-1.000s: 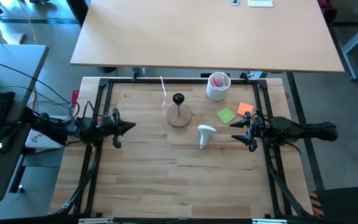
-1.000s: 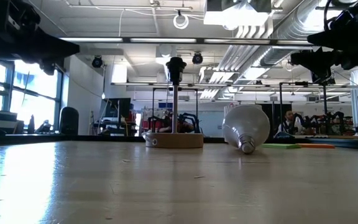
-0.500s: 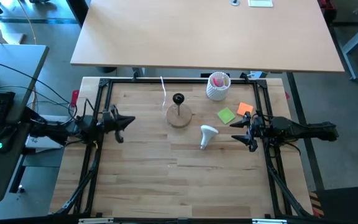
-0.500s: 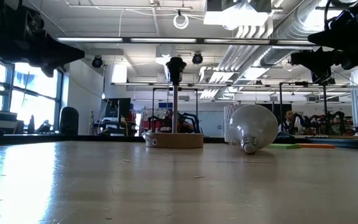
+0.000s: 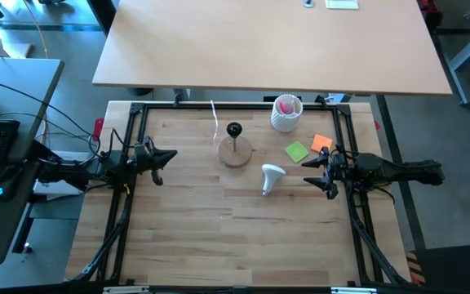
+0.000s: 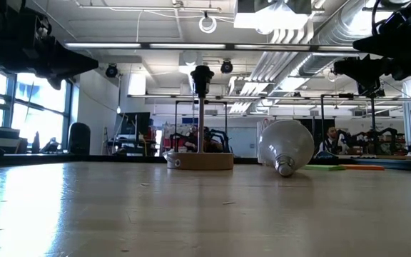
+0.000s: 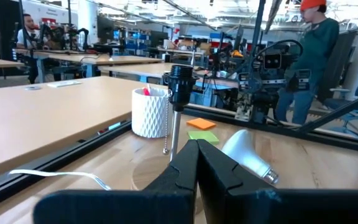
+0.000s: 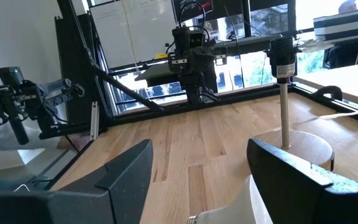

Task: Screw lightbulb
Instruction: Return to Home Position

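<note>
So my left gripper (image 5: 170, 155) is pinched shut at 9 o'clock, my right gripper (image 5: 307, 171) spread wide at 3, with the small white silver-based lightbulb (image 5: 271, 176) lying mid-table between them.

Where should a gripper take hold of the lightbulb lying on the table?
Probably across the round globe of the lightbulb, from above. It lies on its side with the silvery screw base pointing toward the table's near edge; that base must stay free for the socket. The open right gripper is nearest.

Perforated cup (image 5: 285, 113), green (image 5: 297, 152) and orange notes (image 5: 322, 143)
</note>
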